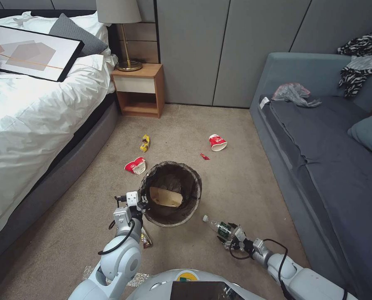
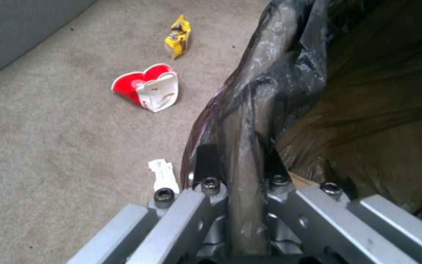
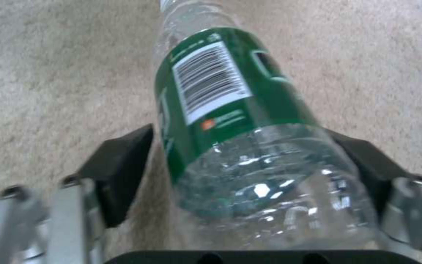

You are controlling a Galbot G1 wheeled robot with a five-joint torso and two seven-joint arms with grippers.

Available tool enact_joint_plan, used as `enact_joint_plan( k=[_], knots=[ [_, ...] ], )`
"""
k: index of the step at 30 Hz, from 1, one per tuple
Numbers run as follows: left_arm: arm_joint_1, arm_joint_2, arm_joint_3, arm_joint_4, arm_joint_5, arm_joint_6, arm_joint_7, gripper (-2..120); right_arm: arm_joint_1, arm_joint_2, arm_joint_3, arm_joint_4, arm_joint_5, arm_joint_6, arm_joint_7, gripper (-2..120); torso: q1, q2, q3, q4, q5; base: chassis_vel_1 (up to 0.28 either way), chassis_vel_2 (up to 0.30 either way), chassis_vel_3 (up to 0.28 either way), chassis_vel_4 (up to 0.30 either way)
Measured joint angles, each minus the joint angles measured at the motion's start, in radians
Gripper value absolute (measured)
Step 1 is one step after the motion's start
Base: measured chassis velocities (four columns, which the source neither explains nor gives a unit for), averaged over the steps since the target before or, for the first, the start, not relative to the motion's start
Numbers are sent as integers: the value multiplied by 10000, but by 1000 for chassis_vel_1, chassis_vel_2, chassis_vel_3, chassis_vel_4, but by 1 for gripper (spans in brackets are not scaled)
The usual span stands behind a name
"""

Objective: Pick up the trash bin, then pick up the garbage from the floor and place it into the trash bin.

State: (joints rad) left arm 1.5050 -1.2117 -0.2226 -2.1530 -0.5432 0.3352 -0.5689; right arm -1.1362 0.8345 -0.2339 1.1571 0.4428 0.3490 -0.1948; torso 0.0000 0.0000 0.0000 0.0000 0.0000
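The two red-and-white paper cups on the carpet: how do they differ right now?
The red-and-white paper cup nearer the bed is crushed flat and torn open, its white inside showing; the red-and-white paper cup nearer the sofa keeps its round shape, lying on its side. The crushed one lies close beside the dark trash bin with the blackish liner; the round one lies farther off. Both lie on the floor.

Trash bin: glossy, crinkled dark plastic liner. Bottle: clear glossy plastic, smooth green label. Left gripper: brushed metal, matt black fingers. Carpet: rough, matt pile. Crushed cup: smooth coated paper. Nightstand: matt wood.
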Motion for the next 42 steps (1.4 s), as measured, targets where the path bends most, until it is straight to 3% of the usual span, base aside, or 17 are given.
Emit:
enact_joint_plan(
  k=[4, 6, 9, 20, 28, 42],
  knots=[
    [-13, 5, -2, 9, -6, -5, 0, 0, 20, 20, 4, 6, -2, 1, 11, 63, 0, 0, 0, 0, 0, 0, 0, 0, 0],
    [-32, 11, -4, 13, -22, -6, -1, 0, 23, 28, 5, 15, -12, 2, 20, 45, 0, 0, 0, 0, 2, 0, 0, 0, 0],
    [-62, 23, -4, 21, -36, -6, -3, 0, 23, 39, 15, 35, -23, 4, 34, 39, 0, 0, 0, 0, 1, 0, 0, 0, 0],
    [-161, 81, 74, 95, -104, -5, -12, 0, -222, 60, 479, 529, -240, 15, 545, 37, 0, 0, 0, 0, -1, 0, 0, 0, 0],
    [-211, 156, 134, 166, -153, 7, -16, 0, -1005, 149, 2069, 1890, -651, -289, 1928, 37, 0, 0, 0, -1, -1, 0, 0, 0, 0],
    [-137, 287, 218, 186, -162, 14, 0, 0, -1097, 472, 3530, 3988, -447, -571, 4234, 37, 0, 0, 0, -1, 1, 0, 0, 0, 0]
  ],
)
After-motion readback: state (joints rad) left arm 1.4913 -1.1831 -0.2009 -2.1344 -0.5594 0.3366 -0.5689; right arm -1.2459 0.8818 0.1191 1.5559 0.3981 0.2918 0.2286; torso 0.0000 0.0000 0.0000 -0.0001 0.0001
